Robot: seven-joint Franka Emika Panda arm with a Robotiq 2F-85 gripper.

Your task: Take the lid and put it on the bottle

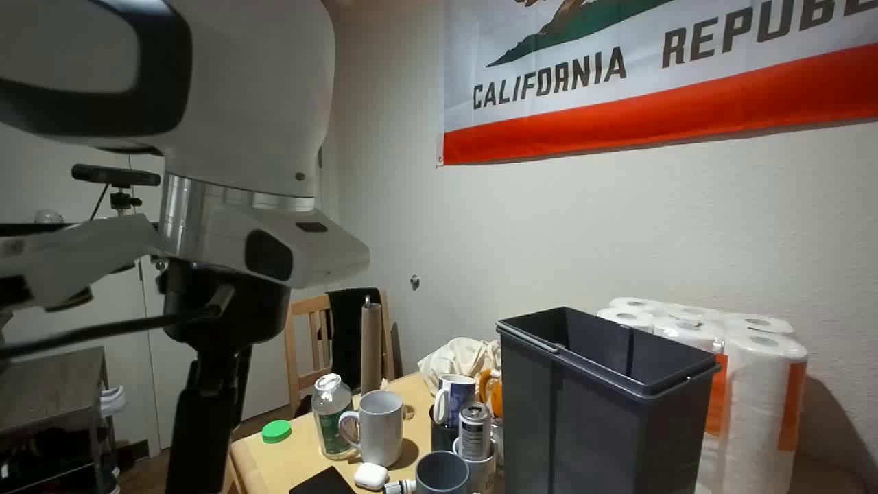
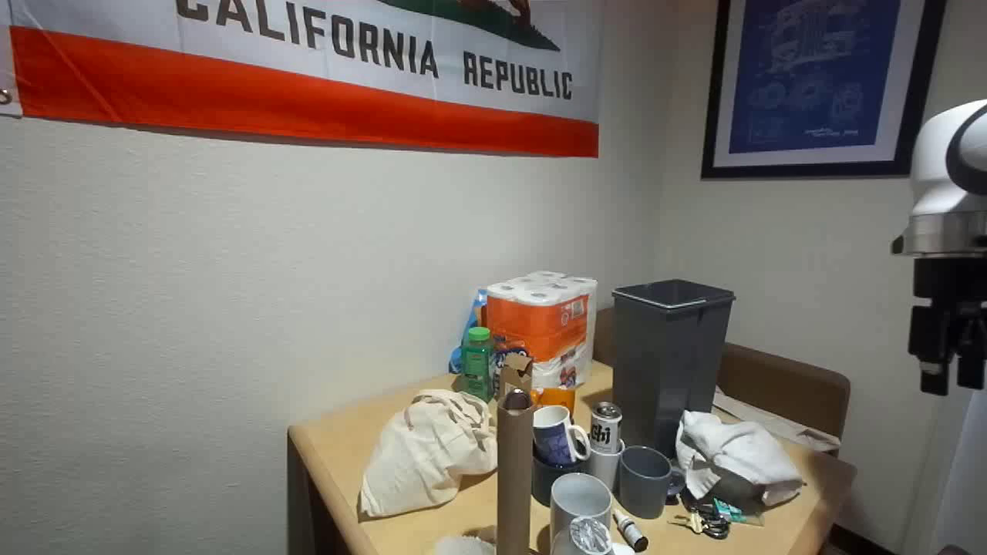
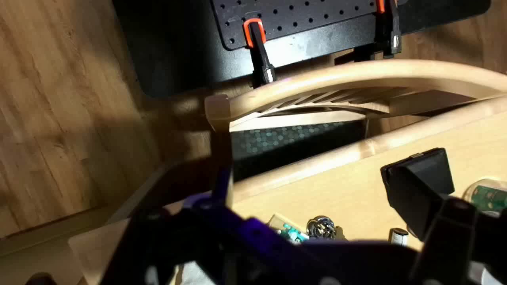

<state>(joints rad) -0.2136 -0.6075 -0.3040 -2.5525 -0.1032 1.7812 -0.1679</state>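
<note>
The lid (image 1: 276,431), a small green round cap, lies near the table's edge in an exterior view. The bottle (image 1: 333,416), clear with a green label and an open top, stands upright beside the white mug. Its top shows at the bottom of an exterior view (image 2: 590,533), and it shows at the right of the wrist view (image 3: 489,198). The lid is out of view there and in the wrist view. My gripper (image 2: 953,376) is open and empty, high and apart from both things. In an exterior view it is seen edge-on (image 1: 206,425).
White mug (image 1: 381,428) stands touching or close to the bottle. Stacked mugs, a can (image 1: 474,431), a cardboard tube (image 2: 514,470) and a dark grey bin (image 2: 672,362) crowd the table. A chair back (image 3: 356,75) stands at the table's edge. A marker (image 2: 631,532) lies near the mugs.
</note>
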